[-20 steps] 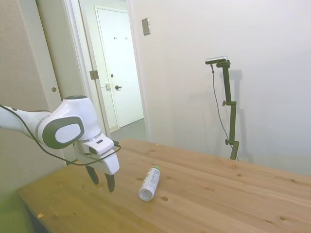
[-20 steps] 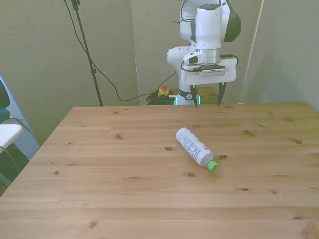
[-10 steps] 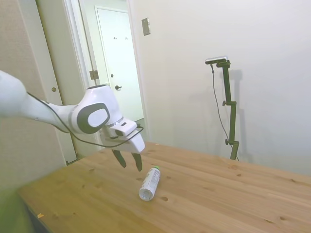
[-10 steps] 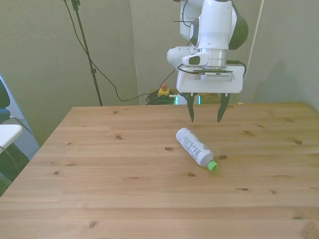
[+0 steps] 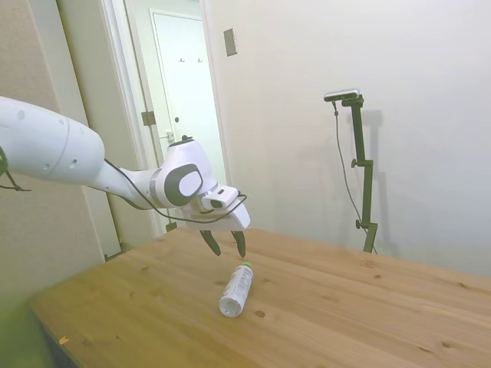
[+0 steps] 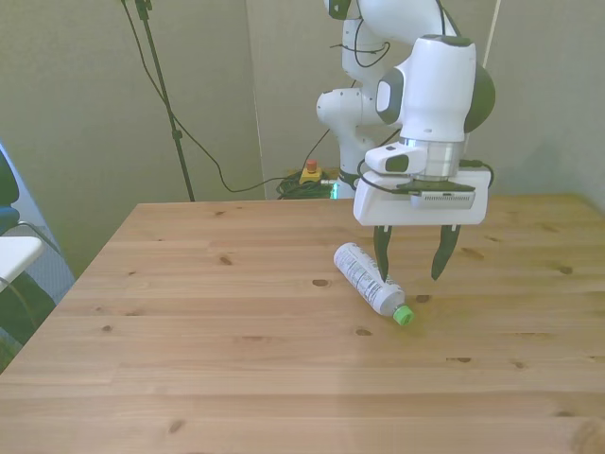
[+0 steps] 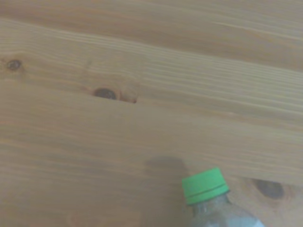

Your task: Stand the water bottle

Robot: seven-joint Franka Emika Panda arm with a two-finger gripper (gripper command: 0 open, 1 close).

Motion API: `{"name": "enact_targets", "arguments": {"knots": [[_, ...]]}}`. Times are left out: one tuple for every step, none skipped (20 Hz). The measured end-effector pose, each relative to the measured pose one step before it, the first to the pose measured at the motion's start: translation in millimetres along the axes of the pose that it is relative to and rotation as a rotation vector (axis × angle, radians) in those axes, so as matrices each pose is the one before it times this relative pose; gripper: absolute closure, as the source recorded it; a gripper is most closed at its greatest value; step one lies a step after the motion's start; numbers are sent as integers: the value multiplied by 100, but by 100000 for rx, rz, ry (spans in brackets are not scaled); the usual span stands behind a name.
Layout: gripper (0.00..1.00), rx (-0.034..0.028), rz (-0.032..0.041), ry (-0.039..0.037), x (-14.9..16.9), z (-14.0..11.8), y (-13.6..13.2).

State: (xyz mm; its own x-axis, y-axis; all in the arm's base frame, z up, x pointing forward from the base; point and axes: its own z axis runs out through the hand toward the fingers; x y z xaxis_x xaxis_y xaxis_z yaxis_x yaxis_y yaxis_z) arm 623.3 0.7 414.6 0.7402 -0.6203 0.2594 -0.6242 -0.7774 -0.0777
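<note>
The water bottle (image 6: 369,281) lies on its side on the wooden table (image 6: 189,312), clear with a white printed label, its green cap (image 6: 404,316) pointing toward the camera in the front view. In the side view the water bottle (image 5: 235,289) lies with its cap end toward the gripper. My gripper (image 6: 412,268) hovers open above the cap end of the bottle, fingers pointing down and apart from it, nothing between them. In the side view the gripper (image 5: 225,244) hangs just over the cap. The wrist view shows the green cap (image 7: 204,185) and the neck over bare wood.
The wooden table (image 5: 345,307) stretches wide around the bottle, with dark knots (image 7: 105,93) in the planks. A door (image 5: 188,115) and a wall stand behind the table in the side view. Cables (image 6: 203,151) hang behind the table's far edge in the front view.
The arm has swung out from the table's far edge toward the bottle. The gripper now hangs over the cap end, still open. The bottle has not moved.
</note>
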Motion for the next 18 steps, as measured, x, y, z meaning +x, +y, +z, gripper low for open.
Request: {"name": "enact_targets", "arguments": {"knots": [[0,-1090,-151,539,219,808,-176],[0,-762,347,743,199,800,-206],[0,-706,386,213,85,801,-175],[0,-477,344,175,88,744,-173],[0,-559,118,63,72,634,-181],[0,-658,116,69,72,504,-167],[0,-655,149,231,86,423,-153],[0,-449,233,265,135,309,-157],[100,-287,224,64,65,261,-133],[100,-230,302,135,139,203,-70],[100,-132,367,225,192,137,-57],[100,-72,319,140,146,94,-27],[100,-35,130,85,110,79,-29],[100,12,139,3,72,37,-13],[100,-25,68,-69,12,1,2],[100,-146,17,-168,-17,23,15],[100,-232,-10,-236,-20,28,29],[100,-260,47,-344,-4,35,54]]}}
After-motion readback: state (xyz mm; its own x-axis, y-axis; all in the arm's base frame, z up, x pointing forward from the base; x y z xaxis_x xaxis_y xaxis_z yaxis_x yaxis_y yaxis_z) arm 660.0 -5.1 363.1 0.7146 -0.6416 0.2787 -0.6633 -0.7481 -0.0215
